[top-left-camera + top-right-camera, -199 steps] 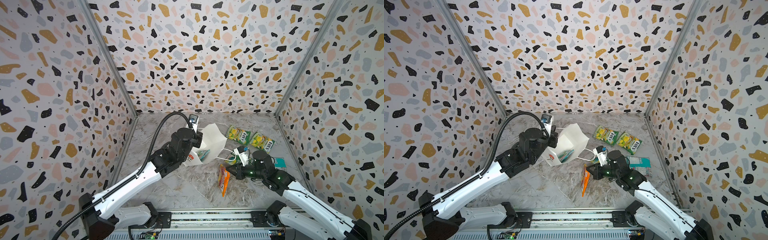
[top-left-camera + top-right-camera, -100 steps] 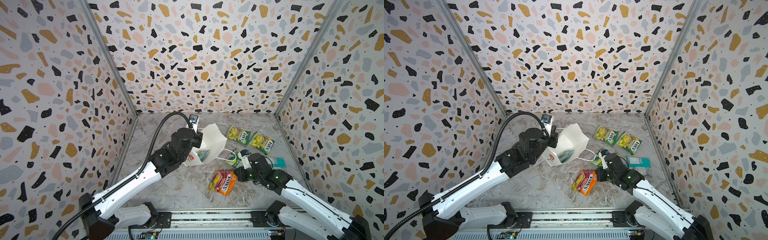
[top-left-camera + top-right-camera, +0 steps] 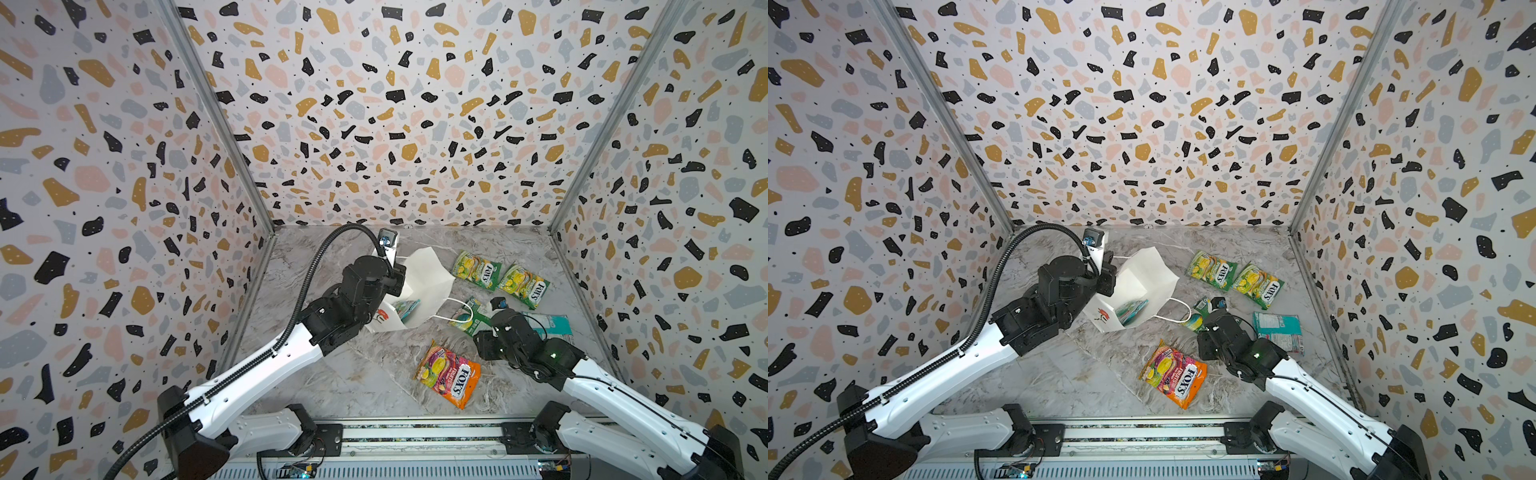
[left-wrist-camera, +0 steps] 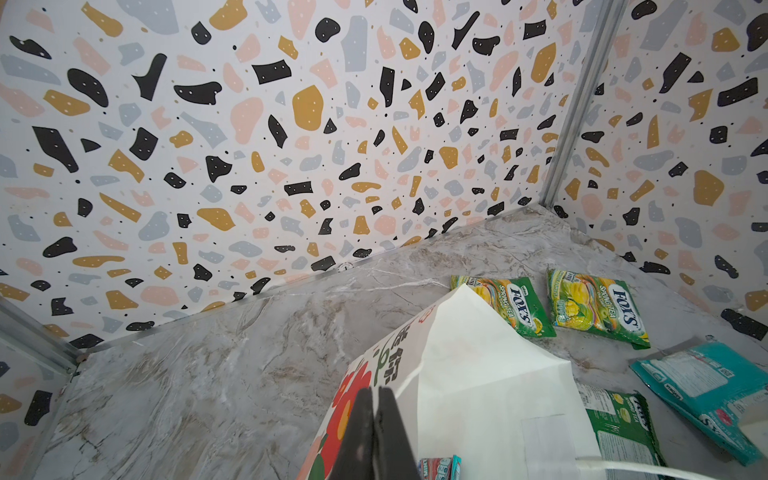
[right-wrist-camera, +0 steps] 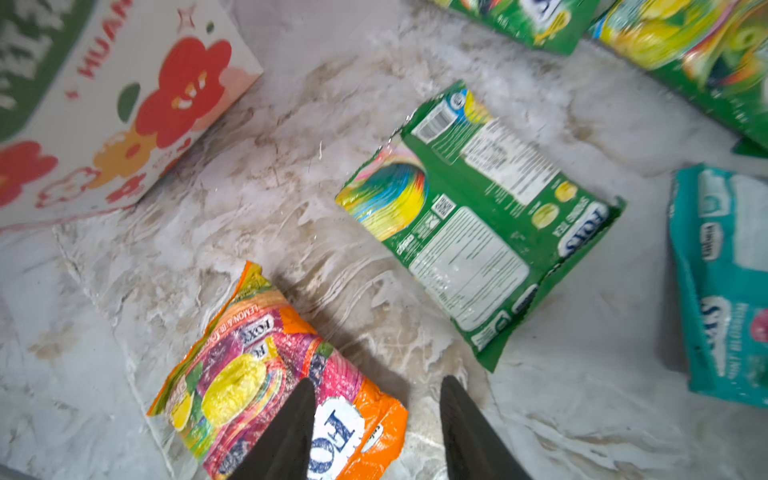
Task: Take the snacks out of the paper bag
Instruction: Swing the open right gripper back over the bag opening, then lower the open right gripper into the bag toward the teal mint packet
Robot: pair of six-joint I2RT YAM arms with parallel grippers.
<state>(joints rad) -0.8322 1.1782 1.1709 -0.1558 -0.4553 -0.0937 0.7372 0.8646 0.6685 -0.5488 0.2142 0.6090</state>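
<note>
The white paper bag (image 3: 424,274) (image 3: 1142,278) lies tilted with its mouth toward the front; its red flower (image 4: 353,386) faces left. My left gripper (image 4: 376,399) (image 3: 397,276) is shut on the bag's rim. One teal-pink snack (image 3: 408,309) (image 3: 1131,311) shows inside the bag. The orange snack (image 3: 449,376) (image 5: 266,374) lies flat on the table. My right gripper (image 5: 378,379) (image 3: 484,347) hovers open over its right end, holding nothing. Outside the bag also lie two green-yellow snacks (image 3: 477,269) (image 3: 523,285), a darker green one (image 5: 478,224) and a teal one (image 3: 1277,332).
The bag's white cord handle (image 3: 459,309) loops over the darker green pouch. Patterned walls close in the marble table (image 3: 332,374) on three sides. A rail (image 3: 415,432) with both arm bases runs along the front edge.
The right gripper has opened and let go of the orange snack, which fell from upright to flat on the table. The right arm drew back to the right. The left arm held still.
</note>
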